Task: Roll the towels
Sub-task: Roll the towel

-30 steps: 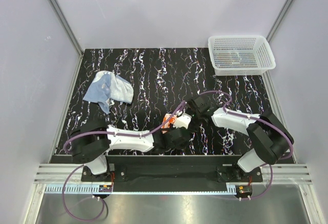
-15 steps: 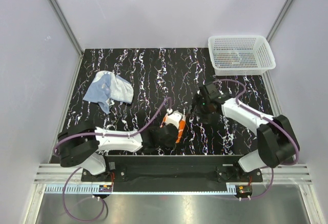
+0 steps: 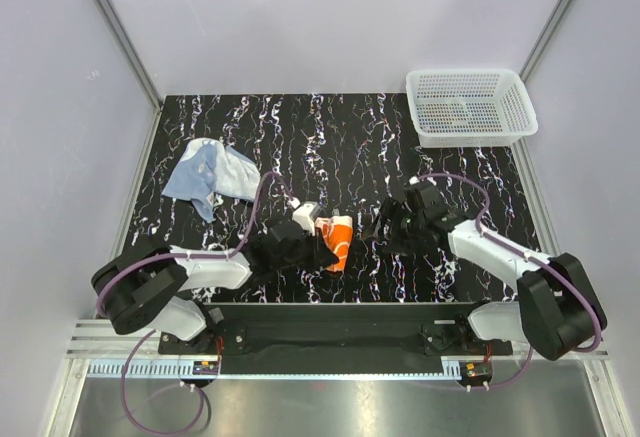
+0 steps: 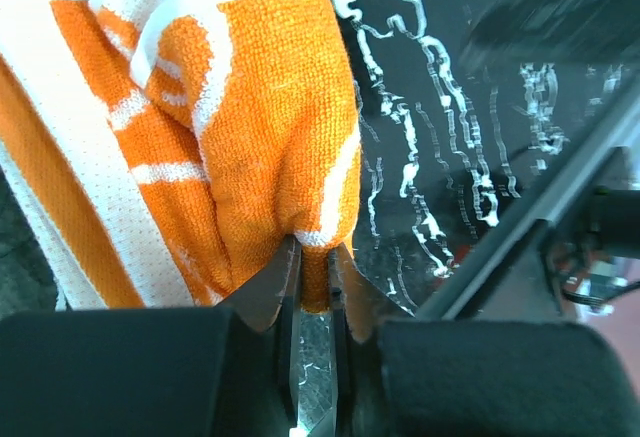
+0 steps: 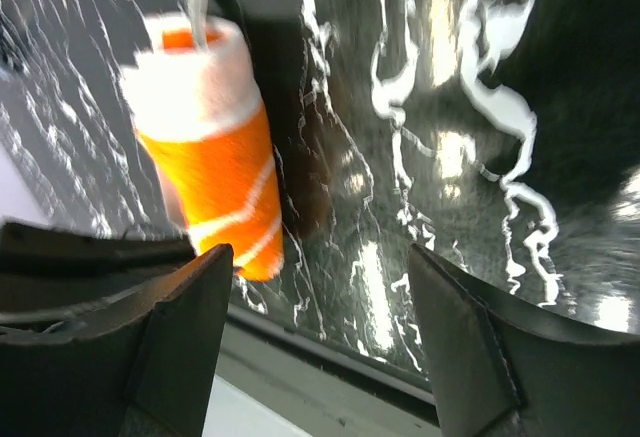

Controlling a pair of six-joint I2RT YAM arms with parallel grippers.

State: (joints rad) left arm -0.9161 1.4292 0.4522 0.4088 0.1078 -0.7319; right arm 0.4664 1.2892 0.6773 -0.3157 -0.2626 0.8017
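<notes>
- Greatest risk: the rolled orange towel point(image 3: 338, 241) comes undone. The left end effector point(image 4: 315, 279) pinches only a thin fold at the towel's outer edge. The right end effector point(image 5: 315, 322) stands spread and empty just beside the roll, so nothing else clamps the layers.
- Lesser risk: a bad release. The roll sits tilted near the desk's front middle, and I cannot tell whether it rests on the surface. Let go like this, it may topple and unwind.
- Smaller risk: the blue-grey towel point(image 3: 212, 175) lies crumpled at the far left, well apart. Rolled without flattening, it would likely come out lopsided.
- Room: plain pale walls point(image 3: 300, 17) enclose three sides.
- Desk point(image 3: 330, 137): glossy black with white marbling, and probably slick under cloth.
- A white mesh basket point(image 3: 470, 138) sits in the far right corner, well apart from both towels.
</notes>
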